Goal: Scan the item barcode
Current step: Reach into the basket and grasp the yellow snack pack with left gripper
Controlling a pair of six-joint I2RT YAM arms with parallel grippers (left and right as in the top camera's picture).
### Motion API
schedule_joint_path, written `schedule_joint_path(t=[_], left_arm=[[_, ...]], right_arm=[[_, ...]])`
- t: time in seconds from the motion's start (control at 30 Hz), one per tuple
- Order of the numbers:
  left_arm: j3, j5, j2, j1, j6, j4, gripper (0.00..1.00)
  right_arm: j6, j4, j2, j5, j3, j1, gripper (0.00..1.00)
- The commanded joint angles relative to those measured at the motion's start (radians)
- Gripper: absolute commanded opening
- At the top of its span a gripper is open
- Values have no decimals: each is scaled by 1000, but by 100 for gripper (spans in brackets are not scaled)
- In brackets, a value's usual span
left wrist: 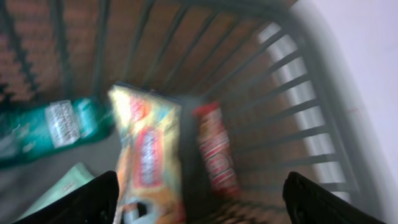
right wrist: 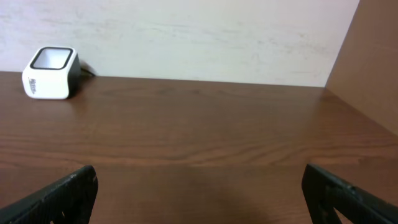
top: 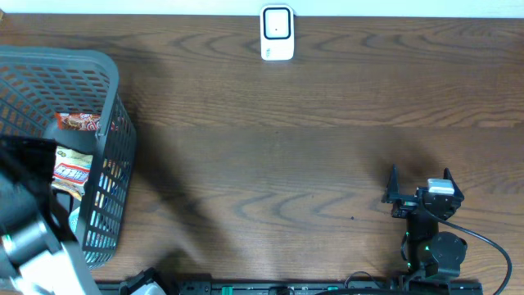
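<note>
One dark wood-grain desk runs back to a pale wall. A white scanner stands at its far edge. On the left, a grey basket holds a yellow packet, a red packet and a green packet. The left claw hangs above them, fingers apart, gripping nothing. The right claw, near right, is spread wide and empty.

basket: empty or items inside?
Not empty. The left wrist view shows a yellow snack packet, a red packet and a green packet lying inside the basket.
</note>
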Motion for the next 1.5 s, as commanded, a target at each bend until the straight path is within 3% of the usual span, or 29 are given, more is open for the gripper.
schedule_joint_path(t=[0.0,0.2,0.3,0.6,0.8,0.97,1.03,1.1,1.17,1.2,1.27,1.47], left_arm=[[-3,-29,149,28,-26,-48,86],[-3,-13,346,99,-29,-101,86],[-5,82,454,137,7,-93,86],[-6,171,705,145,45,-88,85],[-6,196,784,145,53,-81,45],[-10,196,784,145,85,-63,25],[-11,196,784,145,85,-59,9],[-11,196,784,145,85,-55,8],[-11,196,784,145,85,-53,68],[-11,193,784,145,85,-53,87],[-11,192,784,145,85,-53,98],[-28,192,784,145,85,-24,98]], right_arm=[[-13,-1,-5,-6,-4,-6,99],[-13,-1,-5,-6,-4,-6,99],[-13,-1,-5,-6,-4,-6,99],[-13,-1,-5,-6,-4,-6,99],[-13,-1,-5,-6,-4,-6,99],[-13,-1,-5,-6,-4,-6,99],[-13,-1,-5,-6,-4,-6,99],[-13,-1,-5,-6,-4,-6,99],[-13,-1,-5,-6,-4,-6,99],[-13,-1,-5,-6,-4,-6,99],[-13,-1,-5,-6,-4,-6,99],[-13,-1,-5,-6,-4,-6,99]])
